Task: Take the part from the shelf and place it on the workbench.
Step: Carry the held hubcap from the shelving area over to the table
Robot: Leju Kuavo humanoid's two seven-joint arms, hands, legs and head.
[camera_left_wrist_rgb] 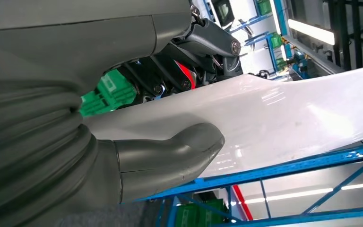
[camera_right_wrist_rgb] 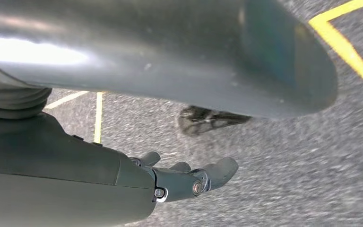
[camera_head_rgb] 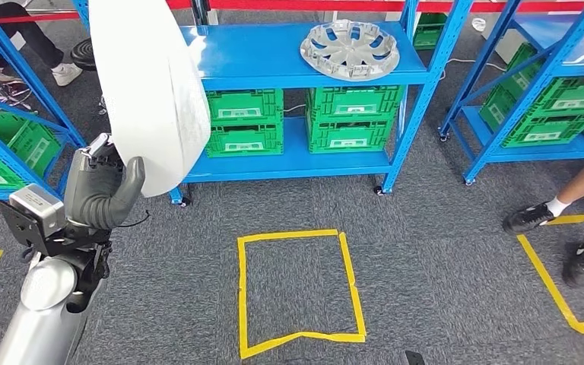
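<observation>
My left hand grips the lower edge of a large white curved panel, which stands up tall at the left of the head view. In the left wrist view the thumb presses on the glossy white panel, with the darker fingers behind it. A silver wheel cover lies on the top board of the blue shelf straight ahead. My right hand hangs over the grey carpet, fingers apart and holding nothing.
Green crates fill the shelf's lower level. More blue racks with green crates stand at left and right. A yellow taped rectangle marks the carpet in front. A person's feet stand at the right; another shoe shows at top left.
</observation>
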